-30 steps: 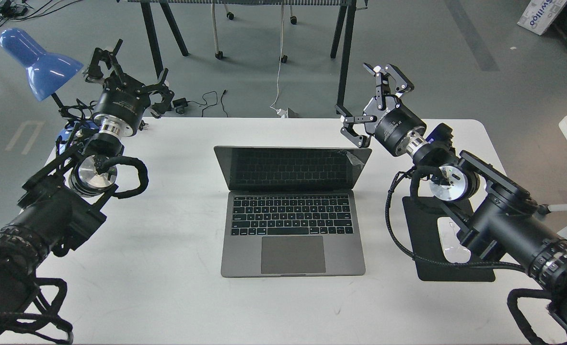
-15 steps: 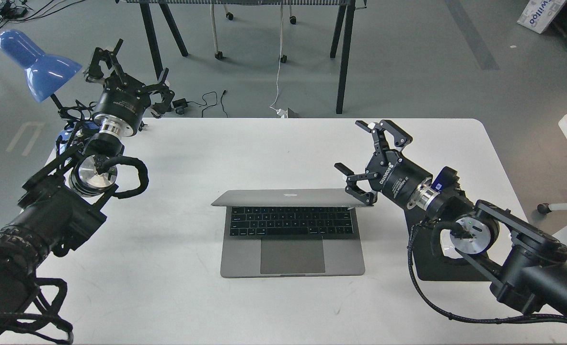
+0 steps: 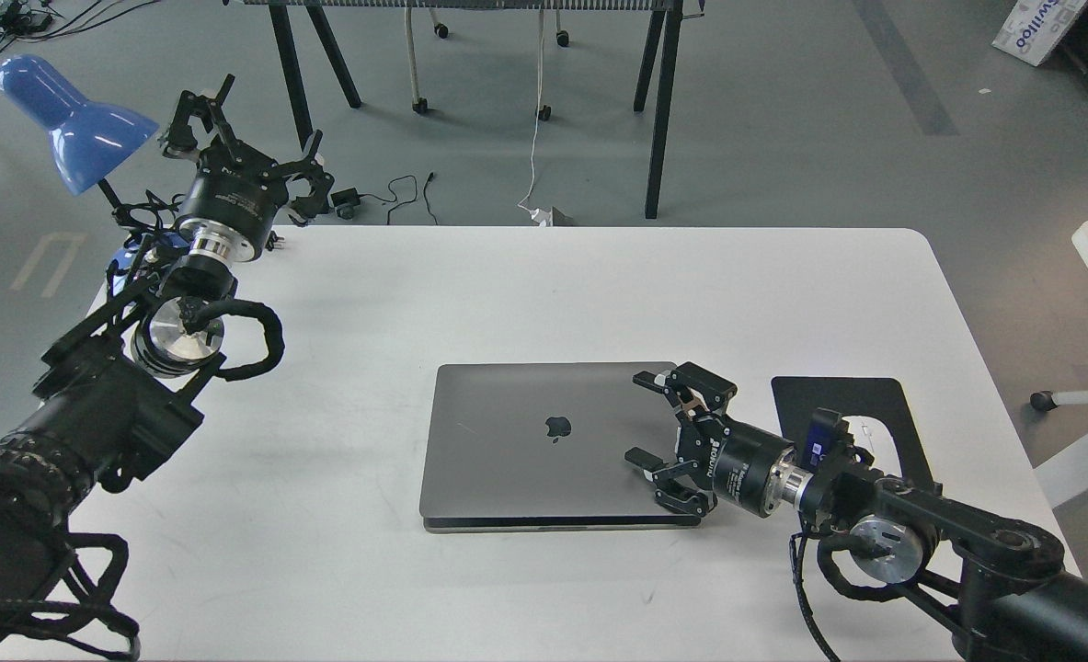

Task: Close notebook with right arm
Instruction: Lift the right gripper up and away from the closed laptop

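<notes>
The space-grey notebook (image 3: 544, 441) lies almost shut in the middle of the white table (image 3: 525, 276), dark apple logo up. My right gripper (image 3: 643, 418) is open, its fingers spread over the lid's right edge; whether it touches the lid I cannot tell. My right arm (image 3: 930, 542) comes in low from the lower right. My left gripper (image 3: 247, 124) is open and empty, held high past the table's far left corner, far from the notebook.
A black mouse pad (image 3: 842, 405) with a white mouse (image 3: 870, 430) lies right of the notebook, partly under my right arm. A blue desk lamp (image 3: 74, 115) stands at the far left. Table legs and cables lie on the floor beyond.
The notebook's lid has gone from open, to nearly down, to almost shut. My right gripper has moved down and toward me with it. My left arm has not moved.
</notes>
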Motion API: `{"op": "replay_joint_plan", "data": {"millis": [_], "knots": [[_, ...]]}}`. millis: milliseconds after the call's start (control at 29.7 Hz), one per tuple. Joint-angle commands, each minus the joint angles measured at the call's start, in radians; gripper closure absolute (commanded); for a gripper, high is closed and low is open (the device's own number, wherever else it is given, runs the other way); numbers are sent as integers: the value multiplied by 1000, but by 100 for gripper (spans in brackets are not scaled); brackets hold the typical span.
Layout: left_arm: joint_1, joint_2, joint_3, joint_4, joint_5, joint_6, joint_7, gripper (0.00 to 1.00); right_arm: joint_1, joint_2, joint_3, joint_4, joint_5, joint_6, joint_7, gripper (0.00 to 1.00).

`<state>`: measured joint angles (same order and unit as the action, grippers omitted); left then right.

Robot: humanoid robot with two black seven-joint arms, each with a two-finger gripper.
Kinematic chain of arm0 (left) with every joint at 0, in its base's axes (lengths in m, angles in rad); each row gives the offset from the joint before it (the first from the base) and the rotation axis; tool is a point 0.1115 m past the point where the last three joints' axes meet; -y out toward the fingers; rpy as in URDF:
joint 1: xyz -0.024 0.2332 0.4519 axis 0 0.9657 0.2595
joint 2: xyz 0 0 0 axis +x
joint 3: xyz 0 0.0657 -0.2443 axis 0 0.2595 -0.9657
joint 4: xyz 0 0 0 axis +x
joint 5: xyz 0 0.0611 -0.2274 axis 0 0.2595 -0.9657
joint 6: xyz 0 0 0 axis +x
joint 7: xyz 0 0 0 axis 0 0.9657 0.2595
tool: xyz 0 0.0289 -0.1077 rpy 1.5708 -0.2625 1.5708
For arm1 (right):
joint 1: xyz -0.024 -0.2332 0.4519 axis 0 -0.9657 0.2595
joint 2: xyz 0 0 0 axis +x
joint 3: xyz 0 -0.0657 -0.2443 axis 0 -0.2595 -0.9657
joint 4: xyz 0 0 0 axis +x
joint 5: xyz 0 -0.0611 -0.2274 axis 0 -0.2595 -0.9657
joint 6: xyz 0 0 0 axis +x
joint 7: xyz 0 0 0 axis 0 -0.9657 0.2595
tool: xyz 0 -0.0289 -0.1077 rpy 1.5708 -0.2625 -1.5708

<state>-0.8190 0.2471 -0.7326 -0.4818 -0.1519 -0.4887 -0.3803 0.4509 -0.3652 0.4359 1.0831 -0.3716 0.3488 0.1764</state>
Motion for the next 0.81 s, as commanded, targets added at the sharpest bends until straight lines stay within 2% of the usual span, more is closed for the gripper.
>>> {"op": "replay_joint_plan", "data": {"millis": [0, 202, 539, 775], "knots": [[0, 0, -1, 0, 0, 0, 0, 0, -9, 0, 0, -20, -20, -19, 0, 0], [0, 0, -2, 0, 0, 0, 0, 0, -8, 25, 3, -74, -23, -24, 3, 0], [0, 0, -5, 0, -2, 0, 0, 0, 5, 28, 35, -45, -13, -17, 3, 0], [0, 0, -5, 0, -2, 0, 0, 0, -4, 2, 347, 38, -7, -17, 0, 0]]}}
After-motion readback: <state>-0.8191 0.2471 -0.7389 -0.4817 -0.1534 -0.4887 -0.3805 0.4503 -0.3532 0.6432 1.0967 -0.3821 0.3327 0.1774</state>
